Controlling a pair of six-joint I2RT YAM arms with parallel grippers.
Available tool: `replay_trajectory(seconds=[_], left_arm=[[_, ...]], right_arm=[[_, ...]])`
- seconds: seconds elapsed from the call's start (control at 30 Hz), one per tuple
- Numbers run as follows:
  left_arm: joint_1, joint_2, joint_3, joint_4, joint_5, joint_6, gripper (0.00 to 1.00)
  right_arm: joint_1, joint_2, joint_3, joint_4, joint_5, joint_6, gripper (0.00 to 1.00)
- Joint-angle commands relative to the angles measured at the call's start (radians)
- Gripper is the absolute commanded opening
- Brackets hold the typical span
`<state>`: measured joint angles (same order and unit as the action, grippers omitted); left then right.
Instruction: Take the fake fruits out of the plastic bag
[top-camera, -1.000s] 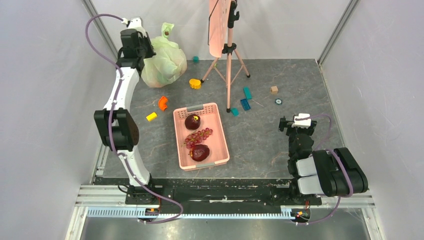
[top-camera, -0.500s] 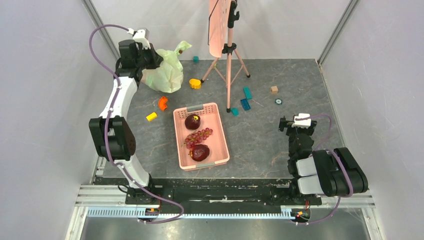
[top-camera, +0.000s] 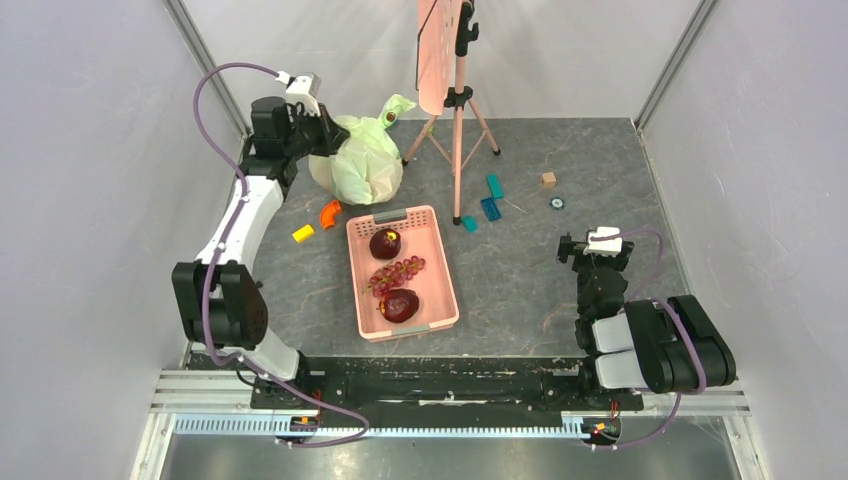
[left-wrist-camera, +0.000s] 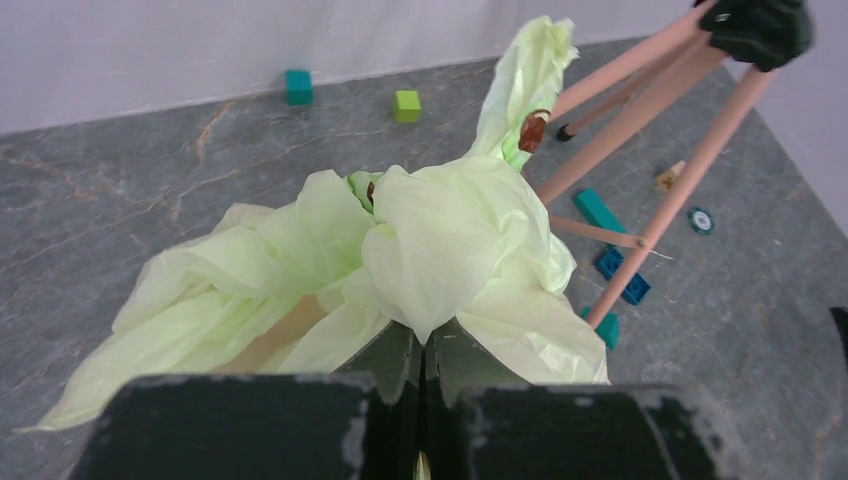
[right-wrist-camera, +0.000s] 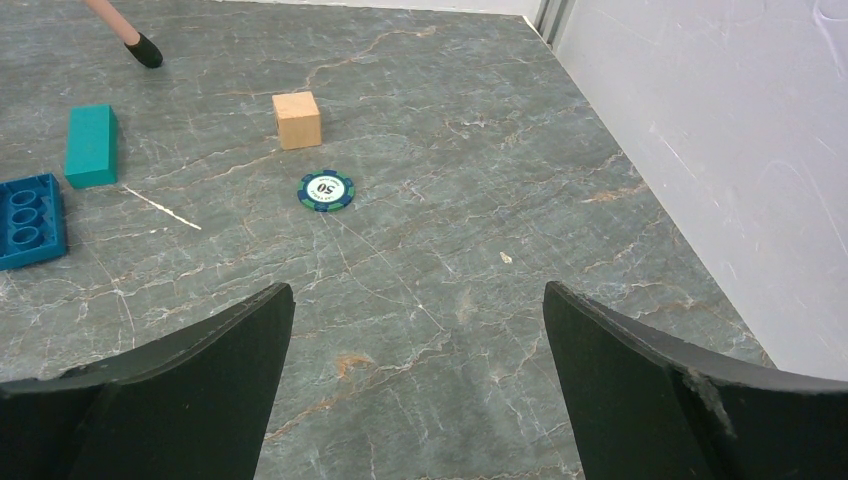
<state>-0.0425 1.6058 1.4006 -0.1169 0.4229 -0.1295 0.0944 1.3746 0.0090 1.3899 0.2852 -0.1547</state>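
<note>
Item: plastic bag (top-camera: 362, 160), upper left of centre in the top view, just above the pink basket (top-camera: 447, 265). You had your left tool (left-wrist-camera: 422, 348) pinched fully closed on a fold of it, probably to lift or tip it. The fake fruits were in the basket. Your right tool (right-wrist-camera: 417, 300) hung with its jaws spread wide, holding nothing, over the table (right-wrist-camera: 480, 150) at lower right, likely in reserve.

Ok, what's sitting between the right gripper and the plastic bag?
From the right gripper toward the plastic bag, the top view shows a blue brick, a small teal block and the pink tripod's legs.
</note>
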Motion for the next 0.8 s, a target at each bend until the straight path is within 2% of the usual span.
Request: replay_trajectory(seconds=[0.0, 0.07, 0.2, 0.3, 0.53, 0.77], left_arm=[[0.003, -0.088, -0.021, 0.086, 0.171, 0.041, 0.02], [0.000, -0.111, -0.042, 0.098, 0.230, 0.039, 0.02], [-0.022, -0.179, -0.069, 0.094, 0.263, 0.056, 0.02], [-0.050, -0.226, -0.063, 0.040, 0.292, 0.092, 0.02], [-0.189, -0.330, -0.074, -0.120, 0.318, 0.217, 0.02], [-0.316, -0.430, -0.119, -0.216, 0.289, 0.261, 0.02]], right_arm=[[-0.001, 0.004, -0.098, 0.035, -0.007, -0.014, 0.98], [-0.001, 0.003, -0.098, 0.035, -0.006, -0.014, 0.98], [-0.001, 0.003, -0.097, 0.035, -0.007, -0.014, 0.98], [-0.001, 0.004, -0.098, 0.035, -0.007, -0.014, 0.98], [-0.001, 0.003, -0.096, 0.033, -0.006, -0.014, 0.98], [-0.001, 0.000, -0.101, 0.041, -0.007, -0.013, 0.98]])
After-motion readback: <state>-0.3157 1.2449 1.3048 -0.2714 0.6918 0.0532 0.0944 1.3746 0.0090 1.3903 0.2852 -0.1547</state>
